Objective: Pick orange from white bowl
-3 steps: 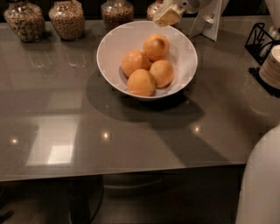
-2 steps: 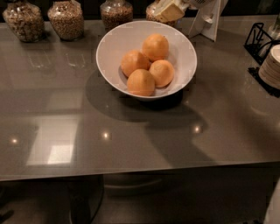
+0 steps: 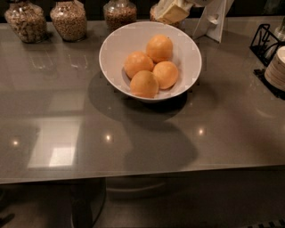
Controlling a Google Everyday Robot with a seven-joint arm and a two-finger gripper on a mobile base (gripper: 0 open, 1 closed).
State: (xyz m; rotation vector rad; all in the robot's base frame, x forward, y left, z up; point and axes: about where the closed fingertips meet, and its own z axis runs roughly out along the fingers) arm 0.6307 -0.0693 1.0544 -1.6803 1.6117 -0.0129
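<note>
Table: glossy grey table (image 3: 222, 133).
Bowl: wide glossy white bowl (image 3: 116, 46), far middle of the table.
Hand: cream-coloured hand (image 3: 171, 11), top edge, just behind the bowl's far rim; apart or together, cannot tell.
Oranges: four round smooth oranges (image 3: 138, 64), touching, inside the bowl.
Jars: glass grain jars (image 3: 69, 20), far left.

Kitchen: grain jars (image 3: 69, 20), stacked plates (image 3: 277, 67)

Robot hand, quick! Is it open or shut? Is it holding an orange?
Hand: open or shut cannot be told; it hangs just behind the bowl, at the picture's top edge.
</note>
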